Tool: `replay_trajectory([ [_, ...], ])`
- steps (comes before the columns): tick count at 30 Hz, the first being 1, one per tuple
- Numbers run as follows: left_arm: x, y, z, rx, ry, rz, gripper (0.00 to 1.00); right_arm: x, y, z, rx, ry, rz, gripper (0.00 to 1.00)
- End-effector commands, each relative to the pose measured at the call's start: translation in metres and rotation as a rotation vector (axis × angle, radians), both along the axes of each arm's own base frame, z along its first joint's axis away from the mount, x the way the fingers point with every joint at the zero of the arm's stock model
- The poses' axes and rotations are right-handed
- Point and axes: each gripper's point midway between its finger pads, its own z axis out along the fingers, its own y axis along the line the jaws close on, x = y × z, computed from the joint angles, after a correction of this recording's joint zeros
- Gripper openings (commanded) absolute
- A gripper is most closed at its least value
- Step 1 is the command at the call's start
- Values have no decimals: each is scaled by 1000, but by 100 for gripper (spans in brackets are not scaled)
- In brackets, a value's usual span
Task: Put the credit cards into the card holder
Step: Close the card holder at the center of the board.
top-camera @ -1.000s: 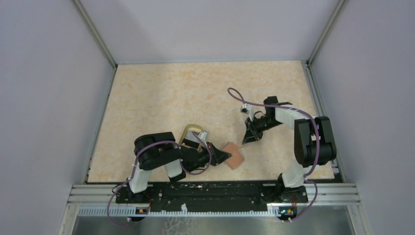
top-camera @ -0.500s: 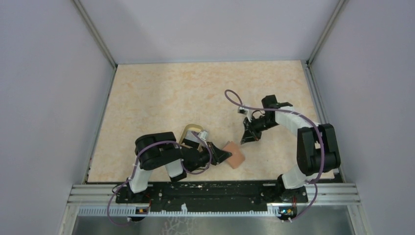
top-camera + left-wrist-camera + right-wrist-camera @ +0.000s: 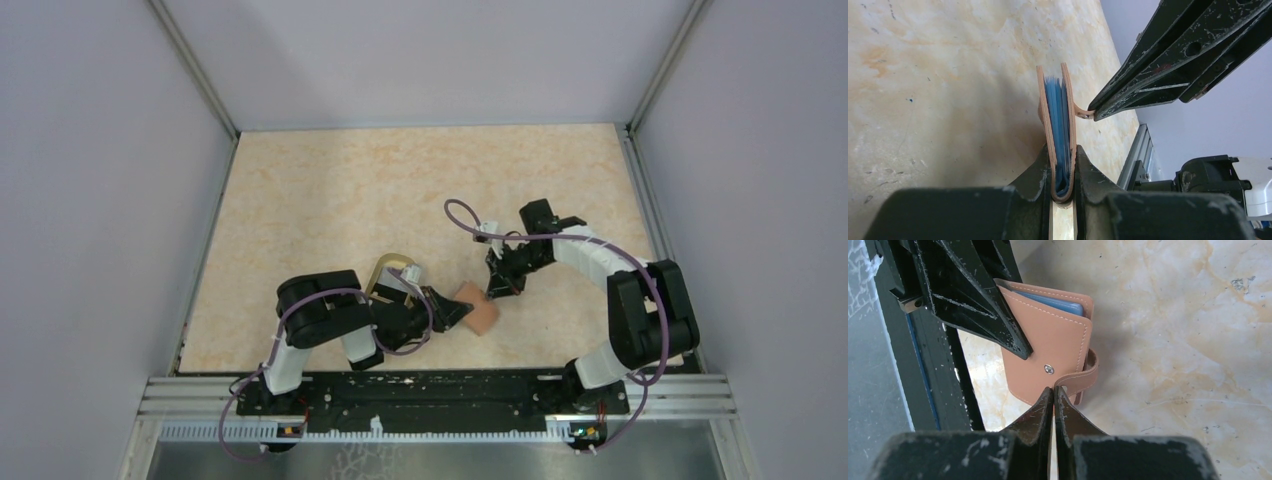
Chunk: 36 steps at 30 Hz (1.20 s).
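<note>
Step in hand: opening the card holder (image 3: 478, 315), judging by the grips; no card is being loaded yet.
Card holder: stood on edge just above the counter (image 3: 350, 190), between the two arms, spine down in the left wrist view, covers only slightly apart, blue sleeves (image 3: 1057, 115) showing inside.
Left jaws: narrowly parted and clamped on the holder's spine, one on each cover.
Right jaws: closed tip to tip, pinching the end of the tab (image 3: 1083, 377) just beside the snap stud (image 3: 1048, 369); the tab curls round from the far cover.
Cards: none plainly in view; something pale lies at the oval dish (image 3: 385, 270) beside the left arm, too small to tell.
Next move, as I judge it: draw the tab away from the cover so the holder swings open, while the left jaws hold the spine firm.
What it calls for: a gentle, steady pull along the tab; the pinch is at the very end and could slip off.
</note>
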Motion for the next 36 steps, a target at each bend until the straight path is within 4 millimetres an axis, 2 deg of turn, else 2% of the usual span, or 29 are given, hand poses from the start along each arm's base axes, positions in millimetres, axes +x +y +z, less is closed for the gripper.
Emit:
replay_trajectory([
  [1,12,-2,27,-98,-37,64,0,2,8,10,34,-32,7,0],
  [23,21,-9,23,-125,-1,100,0,0,19,16,106,27,-28,0],
  [36,22,-7,21,-128,-2,112,0,-2,15,1,63,53,-38,0],
])
